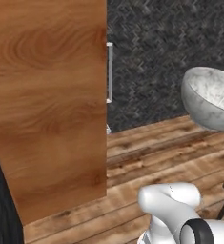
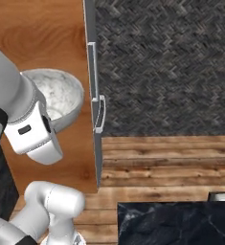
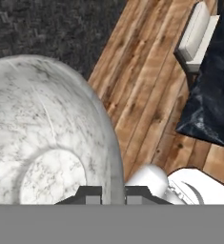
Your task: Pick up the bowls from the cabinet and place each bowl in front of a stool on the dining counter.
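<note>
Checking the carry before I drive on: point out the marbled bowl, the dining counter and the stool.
marbled bowl [image 1: 213, 97], left base view, inner wall.
dining counter [image 2: 176, 222], right base view, black top.
stool [image 3: 195, 35], hand view, pale seat.

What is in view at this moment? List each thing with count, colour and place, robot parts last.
marbled bowl: one, grey-white stone, held up off the floor, its rim between the finger tips in the hand view.
cabinet: one, warm brown wood, tall panel at the left of both base views, silver handles on its edge.
back wall: one, dark grey woven pattern, behind the cabinet.
floor: brown wooden planks, below the wall.
dining counter: one, black marbled top with white veining, lower right of the right base view.
stool: one, pale seat, beside the counter in the hand view.
gripper: one, dark finger tips, shut on the marbled bowl's rim.
</note>
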Motion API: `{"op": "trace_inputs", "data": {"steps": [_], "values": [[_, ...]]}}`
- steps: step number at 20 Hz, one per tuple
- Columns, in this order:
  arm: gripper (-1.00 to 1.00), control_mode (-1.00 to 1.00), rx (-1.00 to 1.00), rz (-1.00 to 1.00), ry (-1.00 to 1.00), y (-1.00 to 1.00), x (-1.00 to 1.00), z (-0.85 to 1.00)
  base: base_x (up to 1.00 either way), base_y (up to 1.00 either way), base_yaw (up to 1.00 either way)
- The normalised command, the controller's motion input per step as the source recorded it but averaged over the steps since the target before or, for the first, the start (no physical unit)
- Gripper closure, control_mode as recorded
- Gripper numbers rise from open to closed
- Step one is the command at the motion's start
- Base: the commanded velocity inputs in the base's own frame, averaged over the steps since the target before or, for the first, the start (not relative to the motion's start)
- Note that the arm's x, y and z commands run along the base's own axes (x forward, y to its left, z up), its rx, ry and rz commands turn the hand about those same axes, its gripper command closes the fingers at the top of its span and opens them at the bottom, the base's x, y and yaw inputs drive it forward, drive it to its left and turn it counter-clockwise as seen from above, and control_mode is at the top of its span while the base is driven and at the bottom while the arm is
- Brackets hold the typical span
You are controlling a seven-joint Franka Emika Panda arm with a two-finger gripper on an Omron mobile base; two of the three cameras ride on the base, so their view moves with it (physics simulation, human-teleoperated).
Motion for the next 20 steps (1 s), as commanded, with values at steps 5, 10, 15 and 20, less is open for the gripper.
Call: {"op": "trace_inputs", "data": {"steps": [5, 10, 15, 20], "values": [[1.00, 1.00, 0.00, 0.00, 0.00, 0.00, 0.00, 0.00, 0.30, -0.01, -0.22], [1.00, 1.00, 0.00, 0.00, 0.00, 0.00, 0.00, 0.00, 0.00, -0.03, -0.23], [1.00, 1.00, 0.00, 0.00, 0.00, 0.00, 0.00, 0.00, 0.12, 0.01, -0.28], [1.00, 1.00, 0.00, 0.00, 0.00, 0.00, 0.00, 0.00, 0.40, 0.05, -0.35]]}}
